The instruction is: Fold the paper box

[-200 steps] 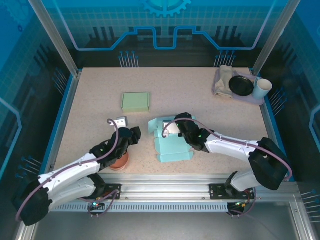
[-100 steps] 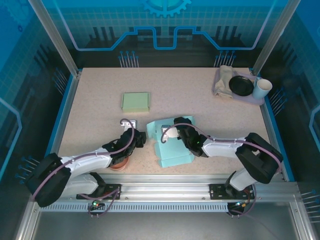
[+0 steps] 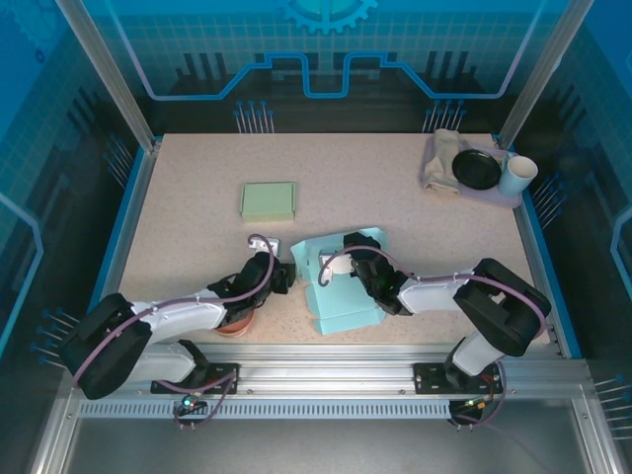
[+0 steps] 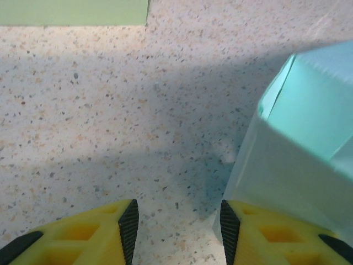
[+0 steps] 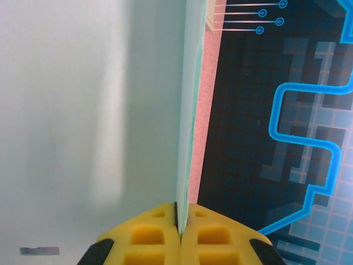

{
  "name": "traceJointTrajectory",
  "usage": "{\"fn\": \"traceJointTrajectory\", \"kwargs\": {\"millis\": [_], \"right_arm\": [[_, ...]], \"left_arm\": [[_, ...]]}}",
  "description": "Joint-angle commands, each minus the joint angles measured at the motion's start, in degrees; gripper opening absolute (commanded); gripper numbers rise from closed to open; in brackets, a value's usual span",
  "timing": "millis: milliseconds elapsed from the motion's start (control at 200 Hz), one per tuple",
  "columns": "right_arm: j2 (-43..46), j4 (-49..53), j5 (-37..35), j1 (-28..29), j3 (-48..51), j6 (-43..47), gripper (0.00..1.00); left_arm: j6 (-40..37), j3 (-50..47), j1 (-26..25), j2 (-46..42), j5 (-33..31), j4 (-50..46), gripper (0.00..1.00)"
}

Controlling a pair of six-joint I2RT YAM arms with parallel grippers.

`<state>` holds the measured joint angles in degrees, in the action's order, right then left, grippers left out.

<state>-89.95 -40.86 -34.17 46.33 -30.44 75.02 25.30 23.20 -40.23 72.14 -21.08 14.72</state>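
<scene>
The right pincer [image 5: 179, 223] is clamped tight on a thin upright wall of the pale turquoise paper box [image 5: 83, 110], and the panel's edge runs straight between its yellow fingers. The left pincer [image 4: 176, 221] stands partly open and holds nothing, with bare speckled beige bench [image 4: 138, 110] between its jaws. One of its fingers sits at the foot of the box's near corner, touching it or just short of it; I cannot tell which.

From above, the box lies partly formed at the front middle of the bench, between the two pincers and held by the right one, close to the left. The step in hand looks like raising and creasing a side wall. By my reckoning, the next move calls for the left pincer to brace or grip the box's left side. The right could then fold its panel over without dragging the whole box along.
</scene>
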Motion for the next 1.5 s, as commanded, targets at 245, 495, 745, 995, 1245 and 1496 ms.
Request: {"fn": "traceJointTrajectory", "kwargs": {"millis": [245,495,745,995,1245,1496], "right_arm": [[-2.7,-13.0,0.2,-1.2,3.3,4.3,0.00],[-2.0,-12.0,0.4,-1.2,3.2,3.7,0.00],[-1.6,-10.7,0.9,-1.2,3.0,3.4,0.00],[-3.0,-14.2,0.2,-1.1,3.7,4.3,0.00],[-3.9,-17.7,-0.1,0.0,5.1,6.1,0.00],[-5.0,-17.3,-0.6,0.3,5.0,6.7,0.00]], "left_arm": [[-3.1,-0.6,0.2,1.0,5.6,6.6,0.47],[-2.9,0.5,-0.5,4.6,5.5,7.8,0.47],[-1.7,1.8,-0.8,6.0,4.3,7.4,0.47],[-2.7,2.0,-3.5,6.0,4.1,7.7,0.47],[-2.3,1.9,-3.8,6.5,3.2,8.1,0.47],[-2.2,2.2,-4.5,6.1,3.4,8.5,0.47]]}}
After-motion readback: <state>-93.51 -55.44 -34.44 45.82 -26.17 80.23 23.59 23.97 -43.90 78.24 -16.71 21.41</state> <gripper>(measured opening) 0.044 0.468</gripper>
